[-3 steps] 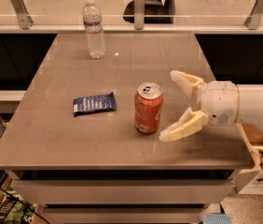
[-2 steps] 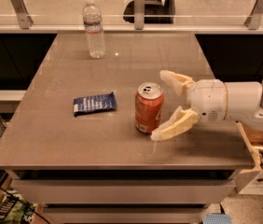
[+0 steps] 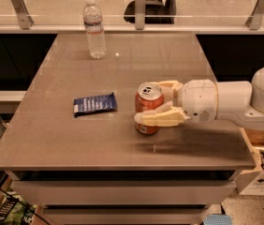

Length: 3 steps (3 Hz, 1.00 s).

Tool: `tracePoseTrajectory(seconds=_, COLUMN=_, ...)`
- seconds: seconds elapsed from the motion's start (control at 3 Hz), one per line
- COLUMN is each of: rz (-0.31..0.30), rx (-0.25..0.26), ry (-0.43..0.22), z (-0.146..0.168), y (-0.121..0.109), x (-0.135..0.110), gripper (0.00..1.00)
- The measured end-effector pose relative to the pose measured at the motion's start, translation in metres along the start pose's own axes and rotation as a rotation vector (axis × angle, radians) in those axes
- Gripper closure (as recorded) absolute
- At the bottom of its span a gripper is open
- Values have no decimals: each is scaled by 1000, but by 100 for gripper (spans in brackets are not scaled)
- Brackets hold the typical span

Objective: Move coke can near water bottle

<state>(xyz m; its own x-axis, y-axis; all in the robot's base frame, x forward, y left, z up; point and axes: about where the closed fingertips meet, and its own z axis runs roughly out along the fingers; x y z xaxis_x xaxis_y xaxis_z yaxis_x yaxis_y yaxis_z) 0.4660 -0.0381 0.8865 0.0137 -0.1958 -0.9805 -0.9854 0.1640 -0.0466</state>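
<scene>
We have the tool (image 3: 153, 104) reaching in from the right, its two fingers closing on either side of the coke can (image 3: 146, 101), which stands upright at the front middle of the table (image 3: 76, 139), near a blue snack packet (image 3: 94, 104). We judge the grasp is not yet in hand. Next we must lift the can and carry it far-left to the water bottle (image 3: 95, 29) without knocking it over.
</scene>
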Motion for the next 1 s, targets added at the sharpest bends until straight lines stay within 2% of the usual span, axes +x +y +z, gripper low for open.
tracePoseTrajectory(seconds=0.67, rz=-5, rx=-8, ry=1, z=4, y=2, x=-3, gripper=88)
tracePoseTrajectory(seconds=1.0, rz=-7, rx=-11, ry=1, z=5, y=3, x=-4, gripper=100)
